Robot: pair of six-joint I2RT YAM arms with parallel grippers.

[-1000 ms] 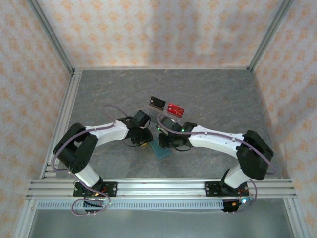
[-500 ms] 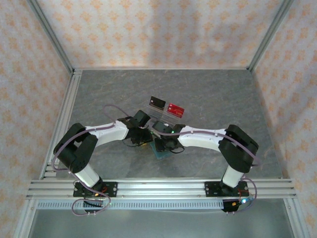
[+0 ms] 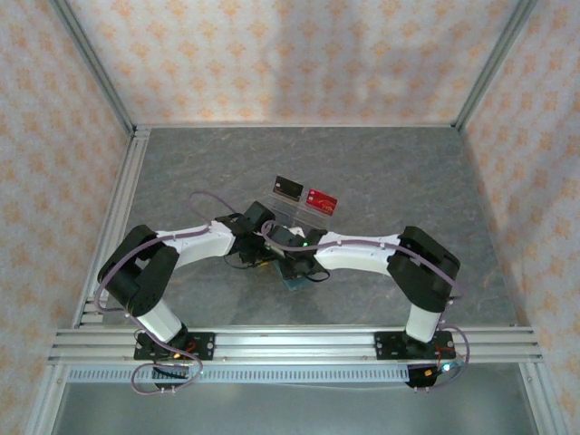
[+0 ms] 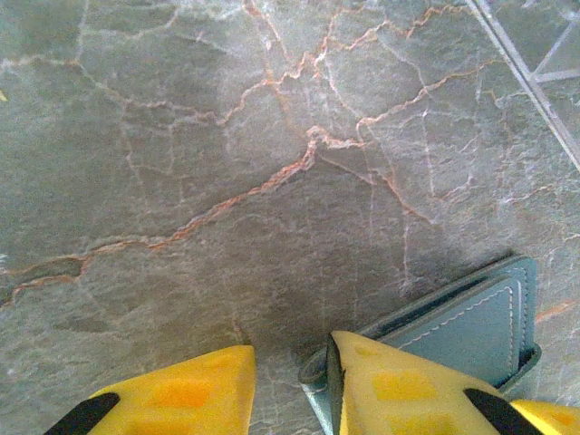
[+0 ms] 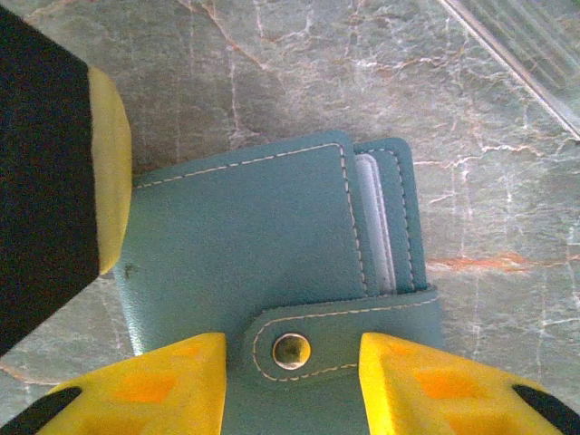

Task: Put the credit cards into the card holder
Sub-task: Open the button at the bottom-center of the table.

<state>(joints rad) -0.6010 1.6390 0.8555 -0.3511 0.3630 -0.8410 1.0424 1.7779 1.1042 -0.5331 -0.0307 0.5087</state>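
Card holder (image 5: 245,236) lies shut and flat on the grey, orange-veined worktop (image 4: 227,136), directly beneath the right tool (image 5: 292,348). That tool's yellow fingers stand moderately apart, with the metal snap (image 5: 290,352) of the clasp strap (image 5: 390,317) between them and nothing pinched. Beside it the left tool (image 4: 290,355) is set narrow, bare worktop showing in its gap, and one of its fingers (image 5: 107,163) touches an edge of the holder. The teal cover bears pale stitching (image 5: 236,161) and paler blue leaves (image 5: 376,227) peek out at one side. Well apart, toward the back, the black card (image 3: 288,188) and the red card (image 3: 322,199) stand side by side in a clear rack (image 3: 299,208), their light markings too small to read. From above, both arms (image 3: 362,249) meet over the holder and hide most of it.
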